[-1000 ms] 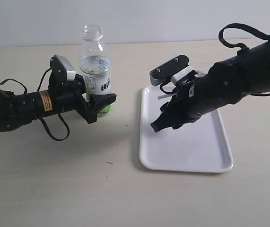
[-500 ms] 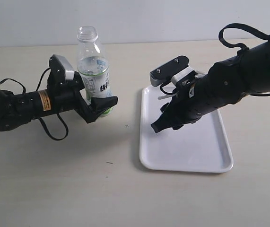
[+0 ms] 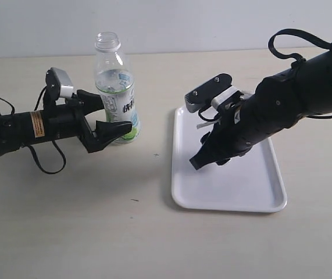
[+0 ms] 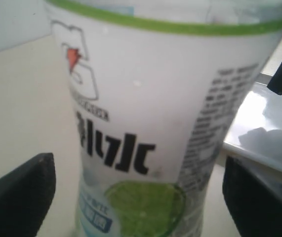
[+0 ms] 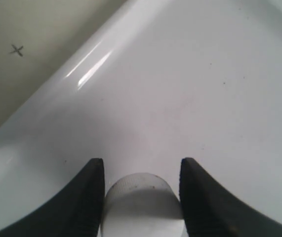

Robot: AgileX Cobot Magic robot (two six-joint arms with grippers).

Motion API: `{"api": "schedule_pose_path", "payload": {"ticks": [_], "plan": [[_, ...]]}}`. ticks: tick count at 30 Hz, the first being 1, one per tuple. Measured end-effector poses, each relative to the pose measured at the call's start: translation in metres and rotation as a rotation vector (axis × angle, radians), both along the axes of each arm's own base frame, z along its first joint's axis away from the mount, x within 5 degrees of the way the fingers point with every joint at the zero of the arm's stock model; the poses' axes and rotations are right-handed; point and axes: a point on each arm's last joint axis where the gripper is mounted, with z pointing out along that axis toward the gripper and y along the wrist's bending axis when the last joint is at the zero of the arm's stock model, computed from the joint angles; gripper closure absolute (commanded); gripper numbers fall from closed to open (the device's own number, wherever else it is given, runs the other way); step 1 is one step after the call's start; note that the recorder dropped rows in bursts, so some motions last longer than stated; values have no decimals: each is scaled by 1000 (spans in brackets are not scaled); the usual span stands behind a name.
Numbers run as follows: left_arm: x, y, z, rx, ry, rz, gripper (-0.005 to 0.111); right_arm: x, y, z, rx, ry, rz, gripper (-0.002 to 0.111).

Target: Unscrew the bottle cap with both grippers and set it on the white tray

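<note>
A pale beige tabletop (image 3: 67, 232) fills the scene, and a plain light grey wall (image 3: 212, 23) runs behind it. Farthest to the left of the white tray (image 3: 241, 186), the left gripper (image 3: 112, 113) lies low over the table with its jaws spread wide. One finger stands on each side of the bottle (image 3: 116, 87), and the left wrist view shows a gap between each finger and the label.

The bottle stands upright on the table, near the tray's left edge but apart from it. Its neck is bare and open. Between the bottle and the tray the table carries a small dark cross mark (image 5: 16, 49).

Over the tray's left half, the right gripper (image 3: 197, 161) points down at the tray floor. Its jaws are clamped on the bottle cap (image 5: 141, 202), which sits between the two black fingers (image 5: 94, 197) and touches both, close above the tray's glossy white surface. The cap does not touch the tray.
</note>
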Motion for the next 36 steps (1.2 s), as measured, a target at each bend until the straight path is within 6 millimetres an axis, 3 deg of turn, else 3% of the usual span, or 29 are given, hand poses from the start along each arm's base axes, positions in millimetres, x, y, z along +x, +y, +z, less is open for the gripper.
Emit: {"api": "schedule_pose_path", "payload": {"ticks": [10,16,21,30,36], "plan": [[-6,10,-3,15,64,-71,20,-3,-1,-1,-22,32,15,108],[-12,12,0,39,85,-146,37,-4,-2,-2,-36,47,23,108],[-12,18,6,41,106,-153,37,-4,-2,-2,-37,49,23,108],[-7,53,7,44,115,-95,39,-5,-3,-3,-41,58,23,108],[-3,70,8,25,125,-35,59,-4,-2,-2,-36,46,23,108]]}}
